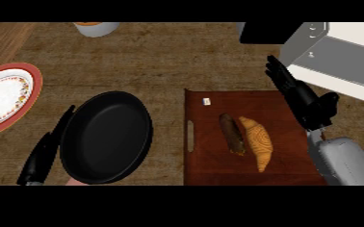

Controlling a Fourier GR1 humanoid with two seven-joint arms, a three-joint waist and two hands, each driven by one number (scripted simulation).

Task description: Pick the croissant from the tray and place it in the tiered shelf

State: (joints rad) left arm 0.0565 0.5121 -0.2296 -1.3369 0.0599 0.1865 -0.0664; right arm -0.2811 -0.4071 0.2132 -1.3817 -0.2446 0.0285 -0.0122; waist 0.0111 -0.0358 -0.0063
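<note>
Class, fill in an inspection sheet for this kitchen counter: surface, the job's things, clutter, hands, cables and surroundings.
Surface: brown wood-grain counter.
Job's things: croissant lies on the tray; tiered shelf stands at the upper right, and the croissant is not in it.
Clutter: dark brown food stick close beside the croissant's left; small white bit near the tray's top edge; black pan left of the tray; red-rimmed plate at the left edge; cup at the top.
Hands: right hand open, by the tray's right edge, holding nothing; left hand open, resting beside the pan.
Cables: nothing seen.
Surroundings: black block beside the shelf.
</note>
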